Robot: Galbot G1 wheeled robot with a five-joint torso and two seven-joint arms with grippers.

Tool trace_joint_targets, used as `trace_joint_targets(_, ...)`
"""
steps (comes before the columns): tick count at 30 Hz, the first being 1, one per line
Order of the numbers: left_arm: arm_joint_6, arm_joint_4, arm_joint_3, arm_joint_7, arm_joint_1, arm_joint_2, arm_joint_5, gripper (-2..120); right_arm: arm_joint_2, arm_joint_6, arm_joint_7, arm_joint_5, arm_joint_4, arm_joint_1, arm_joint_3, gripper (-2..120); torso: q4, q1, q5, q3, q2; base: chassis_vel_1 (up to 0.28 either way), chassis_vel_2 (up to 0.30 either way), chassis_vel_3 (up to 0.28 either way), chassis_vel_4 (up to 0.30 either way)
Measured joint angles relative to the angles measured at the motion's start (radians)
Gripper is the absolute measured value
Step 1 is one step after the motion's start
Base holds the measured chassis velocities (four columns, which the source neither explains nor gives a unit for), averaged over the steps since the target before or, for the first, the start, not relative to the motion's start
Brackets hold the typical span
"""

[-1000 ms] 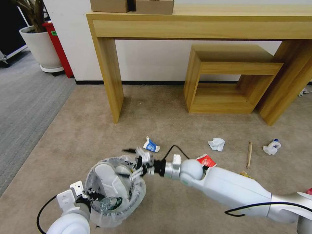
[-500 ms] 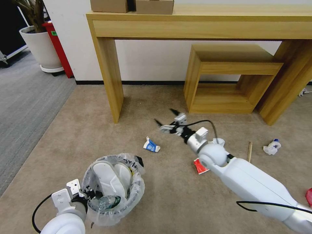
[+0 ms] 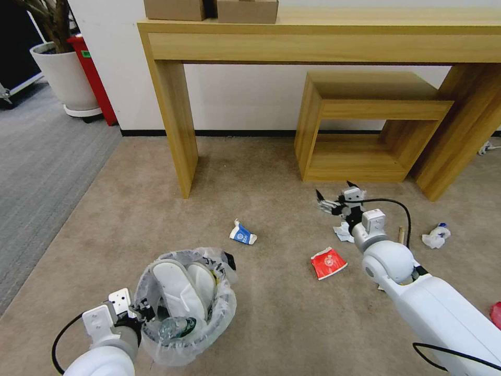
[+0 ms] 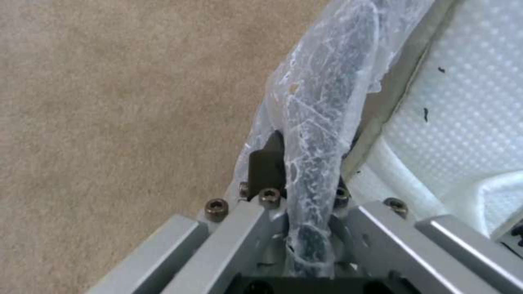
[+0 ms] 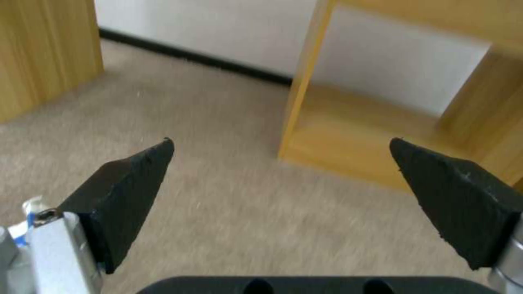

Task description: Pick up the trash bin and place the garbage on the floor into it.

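We hold the bin (image 3: 185, 308) by its near rim with our left claw (image 3: 140, 312); in the left wrist view the claw (image 4: 305, 192) is clenched on the bagged rim (image 4: 321, 134), one finger (image 4: 267, 167) outside the liner. Inside the bin, just beyond that claw, we count two white slippers (image 3: 180, 284) standing on end and one clear bottle (image 3: 175, 328) lying beside them.

Our right claw (image 3: 334, 197) hangs above the carpet (image 3: 130, 209) with nothing in it. In the right wrist view its two black fingers (image 5: 128, 183) are spread wide, and the claw (image 5: 283, 192) faces the small wooden shelf (image 5: 349, 151).

Counting litter on the floor around the right claw: one white tissue wad (image 3: 342, 232) lies just beneath and behind it, partly hidden by the wrist. One red cup (image 3: 327, 262) lies flattened, nearer us than the claw and slightly to its left. One blue-white carton (image 3: 242, 233) lies well to the claw's left, between the two claws. One wooden stick (image 3: 401, 233) shows just to the right of the wrist, partly covered by the arm. One more white wad with a blue bit (image 3: 434, 236) lies farther right. A red scrap (image 3: 496, 315) shows far right, cut by the frame; we cannot tell what it is.

Beyond the claw stand one shelf (image 3: 365, 125) and one long table (image 3: 313, 36), with two boxes (image 3: 209, 9) on top.
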Motion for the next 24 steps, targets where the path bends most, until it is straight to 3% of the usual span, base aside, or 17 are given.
trace_joint_targets(4,0.0,0.003,-0.005,0.001,-0.007,0.006,-0.006,0,0.069,-0.096,0.079,0.139,-0.178,0.083,-0.094,100,0.0001,0.0,0.0002,0.0,0.0,0.0,0.0,0.0,0.0)
trace_joint_targets(5,0.0,0.003,-0.005,0.001,-0.007,0.006,-0.006,0,0.069,-0.096,0.079,0.139,-0.178,0.083,-0.094,100,0.0001,0.0,0.0002,0.0,0.0,0.0,0.0,0.0,0.0)
trace_joint_targets(6,0.001,0.005,-0.003,0.002,-0.004,0.011,-0.008,0,0.105,-0.114,0.116,0.142,-0.253,0.101,-0.118,100,0.0002,0.0,0.0003,0.0,0.0,0.0,0.0,0.0,0.0)
trace_joint_targets(11,0.001,0.018,0.008,-0.001,-0.004,0.015,-0.005,0,0.157,-0.208,0.226,0.213,-0.317,0.116,-0.138,100,-0.0001,0.0,-0.0001,0.0,0.0,0.0,0.0,0.0,0.0)
trace_joint_targets(20,0.0,0.041,0.04,-0.003,-0.001,0.012,0.022,0,0.265,-0.213,0.261,0.244,-0.418,0.144,-0.171,100,0.0001,0.0,0.0001,0.0,0.0,0.0,0.0,0.0,0.0)
trace_joint_targets(24,-0.006,0.043,0.047,-0.003,-0.003,0.018,0.014,0,0.329,-0.192,0.248,0.194,-0.49,0.153,-0.175,100,0.0003,0.0,0.0001,0.0,0.0,0.0,0.0,0.0,0.0)
